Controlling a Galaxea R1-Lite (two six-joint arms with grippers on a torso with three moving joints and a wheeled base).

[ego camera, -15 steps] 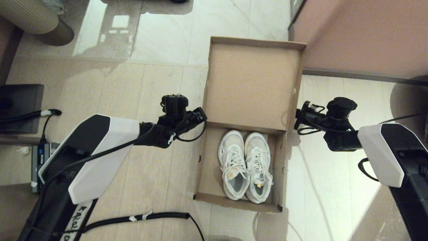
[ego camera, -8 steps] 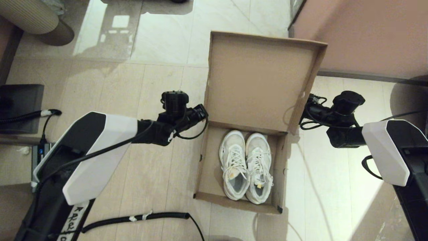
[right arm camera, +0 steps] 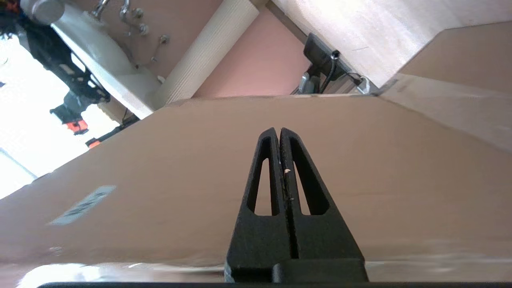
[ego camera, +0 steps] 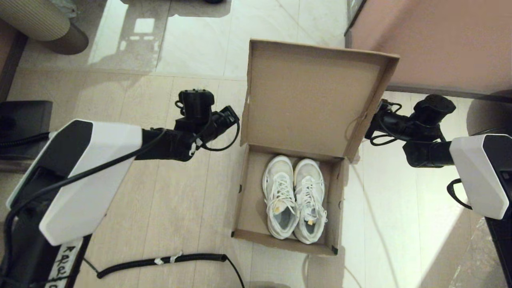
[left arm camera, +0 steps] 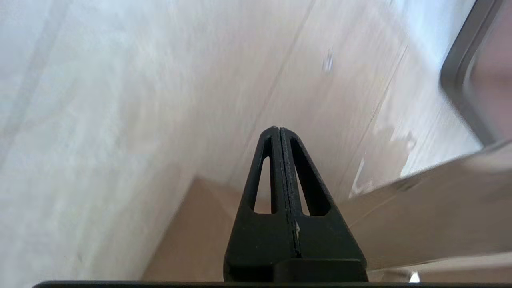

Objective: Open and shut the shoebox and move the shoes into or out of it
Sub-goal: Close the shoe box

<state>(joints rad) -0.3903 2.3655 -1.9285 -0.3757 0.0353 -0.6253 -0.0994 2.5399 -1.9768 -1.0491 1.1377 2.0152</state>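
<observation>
The brown cardboard shoebox (ego camera: 243, 200) stands open on the floor, its lid (ego camera: 312, 96) raised and leaning towards the right. The shoes (ego camera: 294, 200), a pair of white lace-up sneakers, lie side by side inside, toes towards the hinge. My left gripper (ego camera: 233, 115) is shut and empty, a little left of the lid's left edge and apart from it. Shut as well, my right gripper (ego camera: 375, 120) is at the lid's right edge. In the right wrist view its tips (right arm camera: 279, 130) are against the lid's outer face (right arm camera: 360, 160), near a white sticker (right arm camera: 82, 205).
A large pinkish-brown wall (ego camera: 440, 40) with a grey skirting board stands close behind the box on the right. A black coiled cable (ego camera: 160, 261) runs along the floor near me. A dark device (ego camera: 24, 128) and a ribbed cylinder (ego camera: 40, 20) are at the far left.
The lid has been tipped up at its right edge and now leans right. The left arm has lifted and drawn left, away from the box; the right arm has risen along the lid's right edge.
</observation>
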